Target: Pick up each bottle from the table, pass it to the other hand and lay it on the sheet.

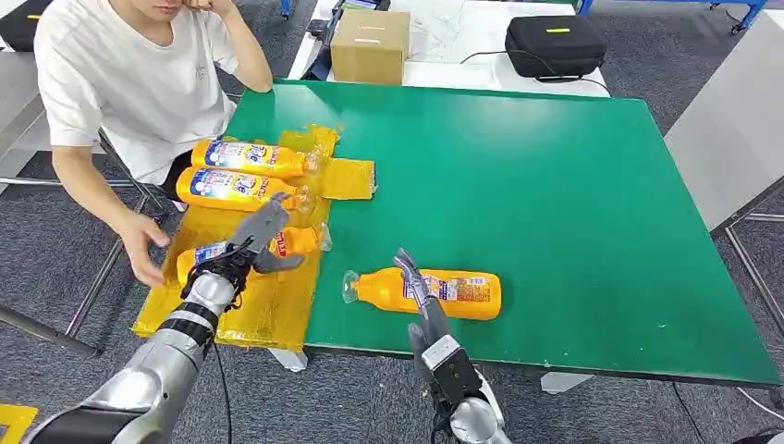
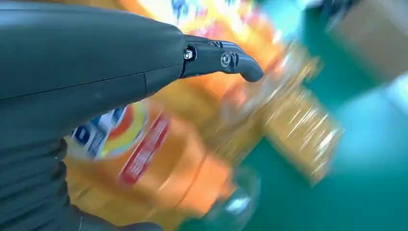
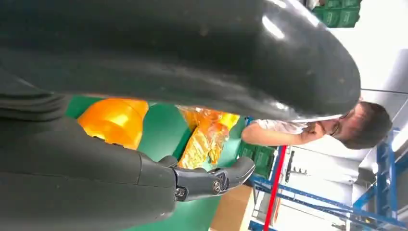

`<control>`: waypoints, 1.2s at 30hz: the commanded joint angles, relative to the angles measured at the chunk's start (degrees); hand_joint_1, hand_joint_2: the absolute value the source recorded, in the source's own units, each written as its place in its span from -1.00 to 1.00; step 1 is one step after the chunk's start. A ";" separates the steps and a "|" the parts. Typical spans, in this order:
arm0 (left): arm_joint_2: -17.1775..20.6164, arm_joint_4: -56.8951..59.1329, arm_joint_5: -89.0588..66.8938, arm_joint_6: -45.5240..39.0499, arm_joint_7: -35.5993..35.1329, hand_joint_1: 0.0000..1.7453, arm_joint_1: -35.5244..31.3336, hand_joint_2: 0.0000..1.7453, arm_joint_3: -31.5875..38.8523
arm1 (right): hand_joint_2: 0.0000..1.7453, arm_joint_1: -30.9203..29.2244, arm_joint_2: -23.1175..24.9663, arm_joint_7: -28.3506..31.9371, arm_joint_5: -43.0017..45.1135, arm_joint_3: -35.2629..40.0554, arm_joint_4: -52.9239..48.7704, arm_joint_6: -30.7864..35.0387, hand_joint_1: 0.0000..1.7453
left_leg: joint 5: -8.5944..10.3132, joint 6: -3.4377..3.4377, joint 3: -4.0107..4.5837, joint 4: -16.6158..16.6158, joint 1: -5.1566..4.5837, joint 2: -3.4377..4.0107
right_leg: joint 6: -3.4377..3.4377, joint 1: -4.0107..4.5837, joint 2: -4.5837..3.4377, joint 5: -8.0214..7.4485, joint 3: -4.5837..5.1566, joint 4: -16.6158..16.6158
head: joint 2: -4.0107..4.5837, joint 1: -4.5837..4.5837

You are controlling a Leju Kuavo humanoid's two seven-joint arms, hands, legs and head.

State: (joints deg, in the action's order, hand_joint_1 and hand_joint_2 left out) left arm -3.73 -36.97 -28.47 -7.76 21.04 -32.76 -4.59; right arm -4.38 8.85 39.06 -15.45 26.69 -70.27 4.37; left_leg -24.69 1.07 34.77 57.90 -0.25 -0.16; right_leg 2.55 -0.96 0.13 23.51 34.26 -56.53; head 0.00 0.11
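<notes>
**Three bottles on the sheet, one left on the green bench**

Your left robot hand (image 1: 248, 248) sits over the third bottle (image 1: 294, 242) on the yellow sheet (image 1: 268, 310), fingers spread and released; in the left wrist view the bottle lies just beneath the palm, blurred, so you cannot tell whether they touch. Two more bottles (image 1: 242, 171) lie side by side farther along the sheet, caps toward the bench middle. The sheet hangs over the bench's left edge and near corner, so room on that side is tight: a person's hand (image 1: 143, 248) hovers just beside the sheet's outer edge.

Your right robot hand (image 1: 413, 277) reaches in over the near edge and is held well higher than the fourth bottle (image 1: 434, 292), which rests on its side on the bare green bench (image 1: 555, 203), near that edge. Those fingers do not grasp it. To the right of it you have wide open green surface.

Beyond the far edge stand a cardboard box (image 1: 370, 44) and a black case (image 1: 555, 44) on a white table. Grey carpet surrounds the bench.
</notes>
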 commanded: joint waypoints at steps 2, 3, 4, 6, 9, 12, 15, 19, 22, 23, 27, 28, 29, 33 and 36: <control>-4.81 -37.99 23.32 -8.32 10.80 -1.00 12.50 1.00 0.81 | -1.00 -2.40 -1.16 0.28 -0.59 2.50 4.42 1.87 -1.00 | -0.14 -0.05 -0.09 0.04 0.07 0.05 | -0.07 0.08 -0.03 0.10 -0.13 0.03 | 0.00 0.00; -5.12 -39.95 26.43 -7.24 10.84 -1.00 12.80 1.00 1.06 | -1.00 -2.59 -1.21 0.33 -0.81 2.69 4.66 2.20 -1.00 | -0.12 -0.06 -0.01 0.03 0.07 0.10 | -0.06 0.08 -0.08 0.05 -0.04 0.03 | 0.00 0.02; -5.22 -42.60 30.40 -5.61 10.31 -1.00 13.26 1.00 0.92 | -1.00 -2.95 -1.55 0.29 -2.02 3.26 5.04 3.51 -1.00 | -0.20 -0.07 -0.06 0.08 0.11 0.15 | -0.09 0.12 -0.13 0.08 -0.10 0.02 | 0.00 0.00; -5.33 -44.17 32.30 -4.64 9.51 -1.00 13.57 1.00 0.64 | -1.00 -3.26 -2.07 -0.09 -3.35 3.67 5.39 4.51 -1.00 | -0.10 -0.06 0.13 0.05 0.07 0.10 | -0.06 0.07 -0.07 0.02 0.09 0.01 | 0.00 0.00; -5.68 -47.66 37.33 -2.15 8.36 -1.00 15.10 1.00 0.06 | -1.00 -5.04 -5.59 -3.87 -14.75 5.69 7.38 12.59 -1.00 | -0.15 -0.08 0.00 0.06 0.11 0.09 | -0.09 0.11 -0.07 0.06 -0.05 0.05 | 0.00 0.00; -5.65 -51.87 38.45 -1.63 8.26 -1.00 17.35 1.00 -1.01 | 1.00 -7.20 -10.24 -8.32 -23.93 6.24 8.83 16.84 -1.00 | -0.12 -0.05 -0.07 -0.01 0.08 0.12 | -0.06 0.09 -0.10 0.02 -0.13 0.15 | 0.00 -0.02; -5.65 -52.00 38.47 -1.64 8.23 -1.00 17.43 1.00 -1.04 | 1.00 -7.24 -10.36 -8.20 -23.91 6.16 8.82 16.74 -1.00 | -0.07 -0.02 0.06 -0.03 0.00 0.03 | -0.02 0.01 -0.01 0.02 0.00 0.09 | 0.00 0.00; -5.62 -53.30 39.81 -0.31 8.43 -1.00 18.40 1.00 -1.18 | 1.00 -7.89 -12.35 -13.94 -31.59 6.89 8.31 20.15 -1.00 | -0.12 -0.06 -0.05 -0.03 0.03 0.03 | -0.07 0.04 -0.01 0.06 -0.12 0.08 | 0.00 0.00; -6.06 -59.96 41.34 1.09 8.08 -1.00 23.53 1.00 -1.86 | 1.00 -7.91 -18.06 -18.90 -38.87 3.08 4.48 22.13 -1.00 | -0.11 -0.04 -0.03 -0.02 0.00 0.01 | -0.04 0.02 0.01 0.07 -0.10 0.08 | 0.00 0.00; -6.14 -61.12 41.51 1.18 8.10 -1.00 24.69 1.00 -2.04 | 1.00 -7.87 -19.16 -19.49 -39.84 1.84 3.80 22.26 -1.00 | -0.11 -0.02 0.00 -0.01 -0.02 0.04 | -0.02 0.00 -0.02 0.05 -0.06 0.09 | 0.00 -0.02; -6.67 -62.86 43.39 2.65 7.85 -1.00 28.15 1.00 -3.17 | 1.00 -7.94 -20.63 -22.81 -42.46 -3.11 3.37 19.87 -1.00 | -0.13 0.00 -0.01 0.00 -0.06 -0.01 | 0.00 -0.04 0.03 0.08 -0.08 0.08 | 0.00 -0.02; -6.79 -62.12 43.19 2.81 8.02 -1.00 28.16 1.00 -3.90 | 1.00 -8.54 -20.14 -22.80 -41.71 -3.64 4.71 17.90 -1.00 | -0.18 -0.02 -0.09 0.02 -0.03 0.03 | -0.03 -0.01 0.02 0.11 -0.17 0.09 | 0.00 0.00; -6.91 -61.63 43.18 2.83 8.04 -1.00 28.06 1.00 -4.22 | 1.00 -8.99 -19.74 -22.81 -41.37 -3.76 5.71 16.91 -1.00 | -0.17 -0.01 -0.04 0.03 -0.04 0.02 | -0.03 -0.02 0.03 0.08 -0.13 0.09 | 0.00 0.00; -7.08 -57.53 42.49 2.00 7.65 -1.00 25.96 1.00 -6.26 | 1.00 -13.20 -16.52 -22.15 -40.61 -2.33 15.23 13.20 -1.00 | -0.13 -0.06 -0.09 -0.01 -0.01 0.03 | -0.10 0.02 0.02 0.04 -0.17 0.14 | 0.00 -0.02; -7.08 -56.56 42.49 1.82 7.43 -1.00 25.27 1.00 -6.89 | 1.00 -15.23 -15.83 -23.44 -41.62 -1.07 18.19 12.45 -1.00 | -0.10 -0.06 -0.08 -0.07 0.00 0.07 | -0.08 0.03 -0.02 -0.01 -0.14 0.19 | 0.00 0.00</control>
State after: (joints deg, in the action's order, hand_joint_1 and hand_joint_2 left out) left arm -10.80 -98.01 14.29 -5.25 29.13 -5.67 -8.43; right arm -12.66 -9.18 16.50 -56.48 24.74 -64.57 18.55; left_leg -24.77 1.11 34.90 57.91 -0.31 -0.18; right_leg 2.60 -0.99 0.21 23.51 34.33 -56.42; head 0.00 0.11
